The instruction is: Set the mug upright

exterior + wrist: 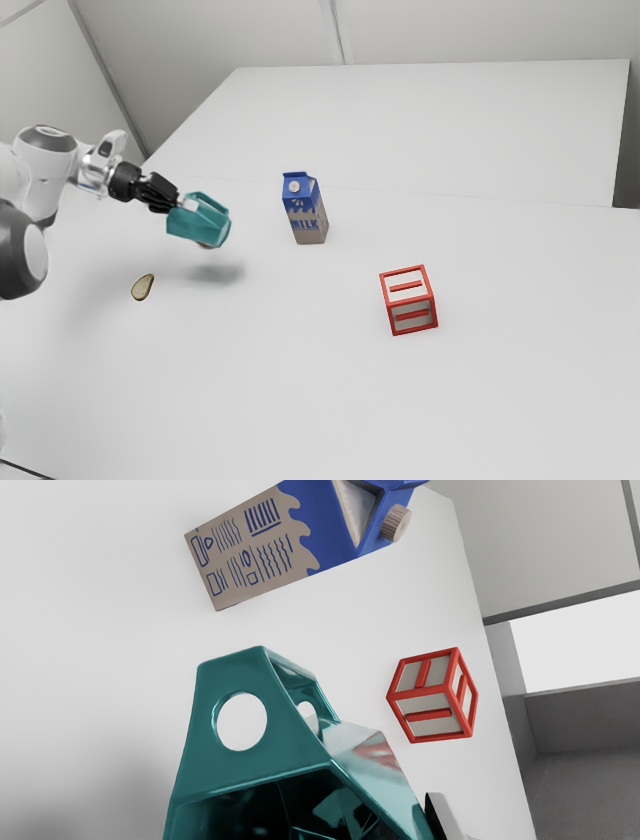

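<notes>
The fingers (187, 204) grip a blue-green mug (197, 222) up in the air.

The mug is at the left of the frame in the exterior view, off the white worktop (300, 400), with its shadow under it. It is tipped over, not standing up. The fingers are closed on it. In the wrist view, one of the fingers (442, 815) is right by the side of the mug, and you can see into the mug's dark inside and a round hole in its handle. In the exterior view, a blue and tan milk box (305, 213) stands near the upper middle, a red and white block (408, 300) sits right of the middle, and a small roundish thing (142, 287) lies at the left, lower than the mug.
</notes>
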Tool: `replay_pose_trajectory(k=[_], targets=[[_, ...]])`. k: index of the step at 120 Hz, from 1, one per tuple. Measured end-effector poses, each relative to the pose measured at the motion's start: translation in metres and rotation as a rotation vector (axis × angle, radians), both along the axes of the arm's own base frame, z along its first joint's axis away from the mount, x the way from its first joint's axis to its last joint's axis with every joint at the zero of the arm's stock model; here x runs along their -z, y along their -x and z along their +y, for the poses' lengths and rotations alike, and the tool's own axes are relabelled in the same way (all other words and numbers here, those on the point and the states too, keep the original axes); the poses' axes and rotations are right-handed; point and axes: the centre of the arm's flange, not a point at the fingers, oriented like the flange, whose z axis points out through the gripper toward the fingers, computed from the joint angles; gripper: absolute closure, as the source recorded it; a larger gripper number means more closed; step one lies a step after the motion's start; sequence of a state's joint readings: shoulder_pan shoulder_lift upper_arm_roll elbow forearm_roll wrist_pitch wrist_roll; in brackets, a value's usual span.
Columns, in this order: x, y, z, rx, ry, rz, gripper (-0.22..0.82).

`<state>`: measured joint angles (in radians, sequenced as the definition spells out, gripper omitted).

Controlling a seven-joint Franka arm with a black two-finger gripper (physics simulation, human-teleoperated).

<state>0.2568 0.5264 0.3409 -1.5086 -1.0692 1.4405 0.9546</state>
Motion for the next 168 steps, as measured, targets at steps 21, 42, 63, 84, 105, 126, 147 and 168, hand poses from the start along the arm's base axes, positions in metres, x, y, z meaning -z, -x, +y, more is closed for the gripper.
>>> replay_pose_trajectory(k=[21,42,63,84,105,126,147,168], targets=[[-0.063,-0.019,-0.094,0.245,-0.395,0.001,0.78],[-0.064,-0.032,-0.148,0.338,-0.769,0.033,0.78],[0.001,-0.029,-0.18,0.307,-0.919,0.079,0.78],[0.012,-0.035,-0.194,0.201,-0.984,0.07,0.78],[0.031,-0.031,-0.196,0.113,-1.007,0.104,0.73],[0.034,-0.03,-0.194,0.022,-0.999,0.14,0.35],[0.001,-0.031,-0.194,-0.065,-0.99,0.122,0.16],[-0.129,-0.038,-0.209,-0.128,-0.97,0.032,0.07]])
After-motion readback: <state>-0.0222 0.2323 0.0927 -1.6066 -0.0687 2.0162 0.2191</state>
